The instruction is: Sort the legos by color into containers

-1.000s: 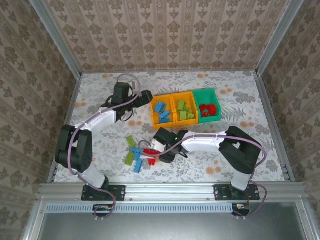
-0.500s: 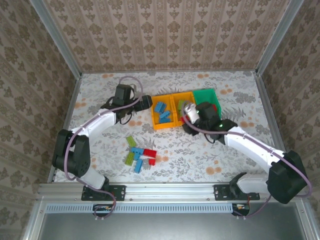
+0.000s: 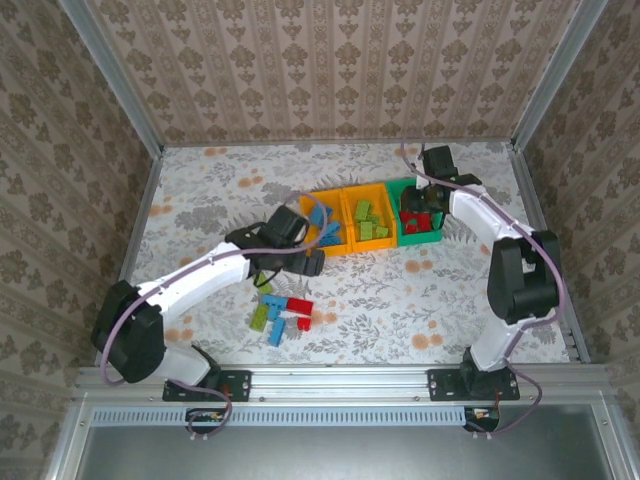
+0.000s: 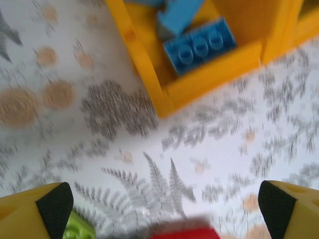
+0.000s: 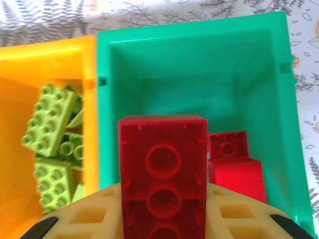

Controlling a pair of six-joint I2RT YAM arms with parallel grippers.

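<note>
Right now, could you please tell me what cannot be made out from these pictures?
1. Right wrist view: the red brick in the right gripper is cut off by the bottom edge, so its full length is unknown.
2. Left wrist view: the picture is blurred, and a red piece and a lime brick are cropped by the bottom edge.
3. Top view: the right gripper hides part of the green bin, so its brick count is unclear.

No lettering, label, brand mark, number or sign can be read on the legos [image 3: 298, 305], on the containers [image 3: 372, 242], or on the flower-patterned bench [image 3: 200, 190].
</note>
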